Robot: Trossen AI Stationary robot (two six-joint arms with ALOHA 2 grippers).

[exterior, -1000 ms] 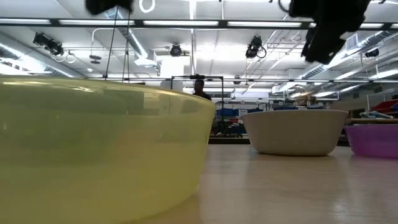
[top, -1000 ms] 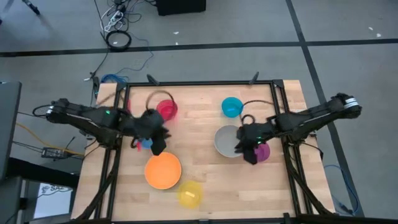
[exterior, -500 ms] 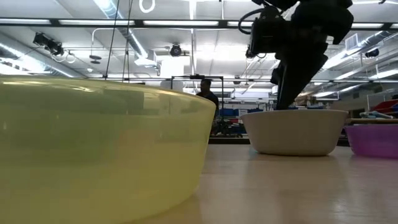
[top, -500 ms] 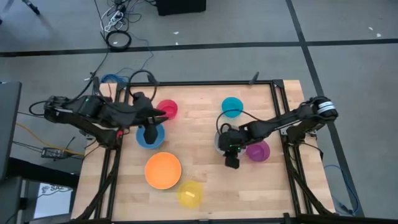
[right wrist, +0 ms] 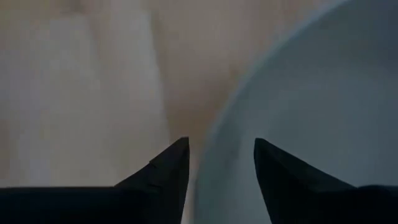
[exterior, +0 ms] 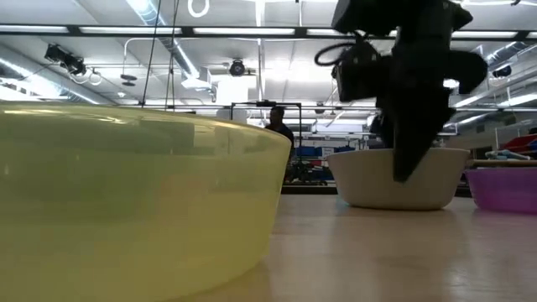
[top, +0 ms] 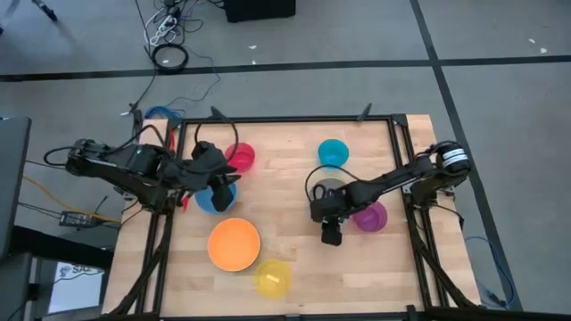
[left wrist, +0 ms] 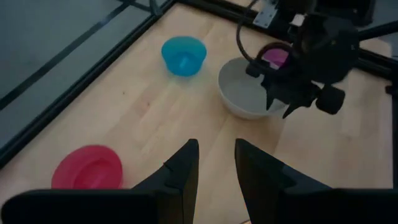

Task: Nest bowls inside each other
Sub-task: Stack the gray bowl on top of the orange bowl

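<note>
Seven bowls, round plain plastic, on the wooden table (top: 285,259): grey bowl (left wrist: 249,94) centre-right, right gripper (right wrist: 216,163) spread open astride its rim; purple bowl (top: 370,217) beside; cyan bowl (top: 332,152) behind; pink-red bowl (top: 241,158); blue bowl (top: 212,198) under the left gripper (left wrist: 216,163), slightly parted, empty; orange bowl (top: 234,244); yellow bowl (top: 273,277) nearest.

One camera hangs high and looks straight down on the whole table (top: 294,259). One sits low on the table, right behind the yellow bowl (exterior: 126,201), looking across. Two ride the wrists. All four see the grey bowl (left wrist: 249,96).
</note>
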